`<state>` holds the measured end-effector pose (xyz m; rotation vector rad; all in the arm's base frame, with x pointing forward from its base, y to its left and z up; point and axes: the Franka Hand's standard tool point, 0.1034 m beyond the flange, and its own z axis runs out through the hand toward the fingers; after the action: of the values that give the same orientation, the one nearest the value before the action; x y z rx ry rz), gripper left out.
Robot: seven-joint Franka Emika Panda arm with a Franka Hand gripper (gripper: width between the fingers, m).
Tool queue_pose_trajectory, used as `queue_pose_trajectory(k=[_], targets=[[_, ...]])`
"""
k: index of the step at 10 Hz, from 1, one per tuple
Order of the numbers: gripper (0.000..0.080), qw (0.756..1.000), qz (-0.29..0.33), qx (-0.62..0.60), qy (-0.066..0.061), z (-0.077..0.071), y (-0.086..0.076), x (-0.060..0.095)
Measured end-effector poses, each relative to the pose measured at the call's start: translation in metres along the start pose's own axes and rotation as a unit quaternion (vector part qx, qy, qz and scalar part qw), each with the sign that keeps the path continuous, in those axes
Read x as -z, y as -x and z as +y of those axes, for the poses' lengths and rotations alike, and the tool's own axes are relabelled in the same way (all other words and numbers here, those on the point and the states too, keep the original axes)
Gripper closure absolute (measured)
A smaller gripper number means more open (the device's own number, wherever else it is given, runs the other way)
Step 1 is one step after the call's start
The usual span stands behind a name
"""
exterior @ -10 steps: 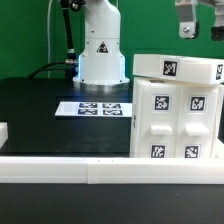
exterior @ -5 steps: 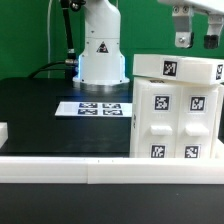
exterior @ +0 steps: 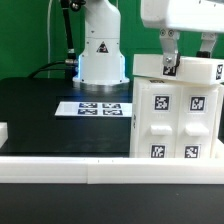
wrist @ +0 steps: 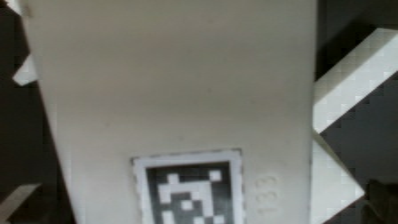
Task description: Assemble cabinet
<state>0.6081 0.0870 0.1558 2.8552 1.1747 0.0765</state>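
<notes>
The white cabinet box with several square tags stands at the exterior view's right. A flat white tagged panel lies across its top. My gripper is right above this panel with its fingers spread apart and the panel's edge between them, not yet gripped; the fingertips reach down past the panel's upper edge. In the wrist view the panel fills most of the picture, with one tag on it. My fingers are not clearly seen there.
The marker board lies on the black table in front of the white robot base. A long white rail edges the table's front. A small white part shows at the exterior view's left edge.
My gripper has come down from the top of the exterior view and a little to that view's left, until its fingers reach the panel on top of the cabinet box.
</notes>
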Motion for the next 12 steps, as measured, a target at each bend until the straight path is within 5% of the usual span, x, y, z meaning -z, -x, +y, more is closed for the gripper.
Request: queue_pose_trajectory(k=[3,4,7,12], targets=[[0.0107,1.0,0.003,-0.008,0.002,0.0016,-0.0035,0.0033],[0.0242,1.0,0.004,-0.014,0.002,0.0019,-0.0034,0.0034],[0.0242,0.997,0.004,-0.08,0.002,0.0023,-0.0033,0.0034],[0.0241,0.942,0.005,-0.336,0.001,0.0033,-0.0026,0.0034]])
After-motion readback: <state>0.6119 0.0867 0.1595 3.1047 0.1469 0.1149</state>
